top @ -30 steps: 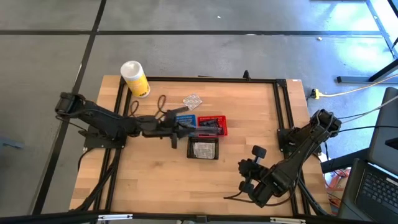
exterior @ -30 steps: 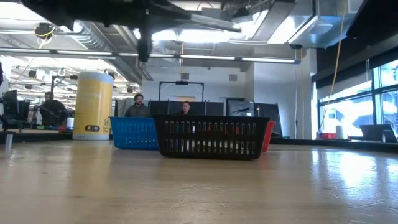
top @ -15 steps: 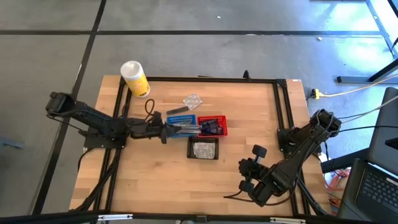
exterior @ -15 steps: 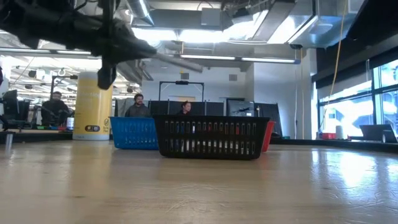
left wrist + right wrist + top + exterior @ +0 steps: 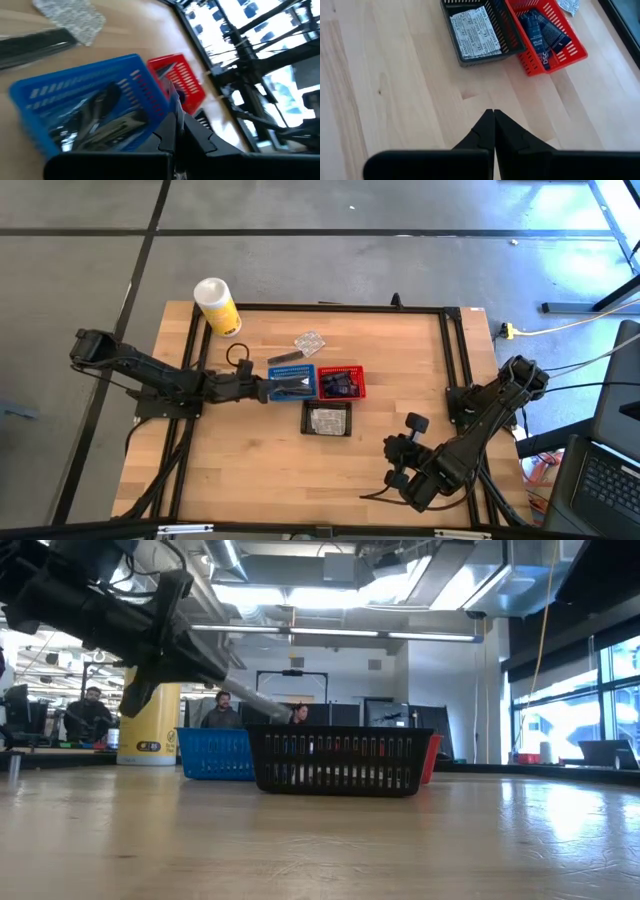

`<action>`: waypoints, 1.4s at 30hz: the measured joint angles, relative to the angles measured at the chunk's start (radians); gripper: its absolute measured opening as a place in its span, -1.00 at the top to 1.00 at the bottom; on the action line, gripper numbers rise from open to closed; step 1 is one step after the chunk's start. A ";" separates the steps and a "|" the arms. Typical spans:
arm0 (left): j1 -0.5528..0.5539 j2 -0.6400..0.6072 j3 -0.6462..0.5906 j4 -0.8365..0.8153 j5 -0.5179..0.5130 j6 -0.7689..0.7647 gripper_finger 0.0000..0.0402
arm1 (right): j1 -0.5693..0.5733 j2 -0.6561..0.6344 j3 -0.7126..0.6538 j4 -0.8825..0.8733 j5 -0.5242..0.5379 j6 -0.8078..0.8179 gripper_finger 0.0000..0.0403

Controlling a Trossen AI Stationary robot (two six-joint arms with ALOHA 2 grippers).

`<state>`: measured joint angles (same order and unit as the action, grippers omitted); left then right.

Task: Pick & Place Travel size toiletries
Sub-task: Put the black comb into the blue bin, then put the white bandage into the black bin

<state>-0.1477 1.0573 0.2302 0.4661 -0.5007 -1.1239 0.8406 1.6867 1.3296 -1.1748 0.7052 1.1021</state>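
Observation:
The blue basket holds slim grey tubes. The red basket beside it holds dark navy tubes. The black basket holds a clear crinkly packet. One grey tube and one clear packet lie flat on the table behind the baskets. My left gripper is shut on a slim grey tube, slanting down just above the blue basket's left rim. My right gripper hangs shut and empty above bare table, near right of the baskets.
A large white-and-yellow canister stands at the table's far left corner. A black frame runs along the table's edges. Bare wood lies in front of the baskets. People sit in the room beyond the table.
My left gripper has drawn back from above the blue and red baskets toward the table's left edge, sunk lower, and rolled about its own axis. It has stayed shut. The baskets and my right arm have kept still.

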 joint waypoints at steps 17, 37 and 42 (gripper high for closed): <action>0.052 0.000 0.000 -0.093 0.031 -0.015 0.78 | -0.004 0.000 0.000 0.000 0.013 -0.002 0.99; 0.131 0.001 0.001 0.053 0.236 0.189 0.26 | -0.008 0.000 0.000 0.007 0.013 -0.008 0.99; 0.191 0.001 0.001 0.171 0.288 0.260 0.27 | -0.008 0.000 0.000 0.010 0.013 -0.007 0.99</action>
<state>0.0430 1.0580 0.2314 0.6372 -0.2125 -0.8640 0.8322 1.6867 1.3296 -1.1649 0.7177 1.0946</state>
